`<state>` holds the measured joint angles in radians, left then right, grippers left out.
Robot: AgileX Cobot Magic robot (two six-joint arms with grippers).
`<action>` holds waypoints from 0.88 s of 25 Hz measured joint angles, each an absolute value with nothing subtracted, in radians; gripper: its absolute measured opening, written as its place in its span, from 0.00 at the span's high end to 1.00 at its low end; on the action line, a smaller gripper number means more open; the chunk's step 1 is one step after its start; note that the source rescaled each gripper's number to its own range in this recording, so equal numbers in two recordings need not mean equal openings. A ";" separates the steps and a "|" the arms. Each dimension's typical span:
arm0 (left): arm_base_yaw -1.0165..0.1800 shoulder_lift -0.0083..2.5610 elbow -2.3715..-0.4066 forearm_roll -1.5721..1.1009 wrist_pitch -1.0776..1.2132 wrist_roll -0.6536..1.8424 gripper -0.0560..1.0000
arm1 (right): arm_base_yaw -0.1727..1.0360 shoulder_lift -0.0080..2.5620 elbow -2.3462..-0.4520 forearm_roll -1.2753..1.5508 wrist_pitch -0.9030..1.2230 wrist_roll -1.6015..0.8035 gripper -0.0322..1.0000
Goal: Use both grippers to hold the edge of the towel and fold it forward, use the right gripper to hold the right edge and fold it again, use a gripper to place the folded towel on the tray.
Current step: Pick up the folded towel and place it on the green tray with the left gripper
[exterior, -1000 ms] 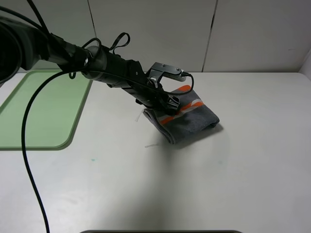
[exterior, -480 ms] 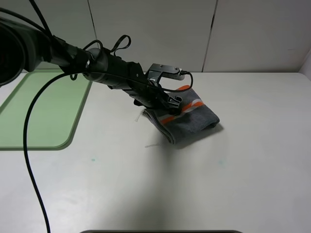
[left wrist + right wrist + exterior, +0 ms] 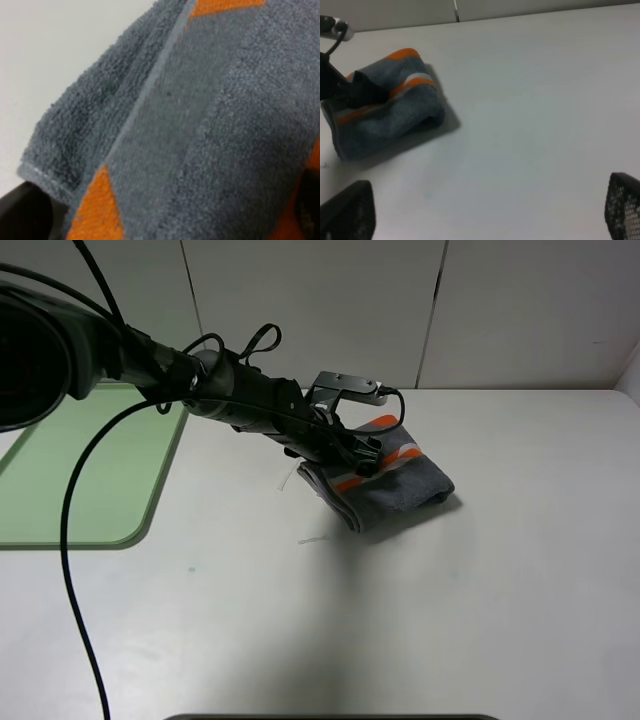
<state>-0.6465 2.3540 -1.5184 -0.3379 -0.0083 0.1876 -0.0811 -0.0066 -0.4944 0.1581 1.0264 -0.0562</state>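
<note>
Your left hand (image 3: 362,455) is over the near-left end of the folded towel (image 3: 385,485), fingers spread wide on either side of the cloth's edge; nothing is pinched yet. From the left wrist view you see the towel's stacked hems (image 3: 150,85) close up, with one dark fingertip (image 3: 25,212) beside the lowest layer. The towel lies folded into a thick bundle on the desk (image 3: 400,620), orange and white stripes facing up, well apart from the tray (image 3: 60,520), which sits at the desk's left edge.

Both folds look done, so you are at the last step: carrying the bundle to the tray. Next you need to close on all layers together, or the fold may open in transit. Your right hand (image 3: 485,212) is spread open, away from the towel.
</note>
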 joint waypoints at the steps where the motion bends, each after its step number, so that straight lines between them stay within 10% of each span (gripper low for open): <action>1: -0.648 2.356 -1.518 -0.338 -0.009 0.188 0.11 | -0.081 -0.007 -0.494 0.158 1.026 -0.056 0.00; 12: -0.655 2.371 -1.522 -0.354 -0.026 0.168 0.66 | -0.081 -0.007 -0.494 0.158 1.026 -0.056 0.00; 22: -0.656 2.371 -1.524 -0.355 -0.023 0.168 0.68 | -0.081 -0.007 -0.494 0.159 1.026 -0.056 0.00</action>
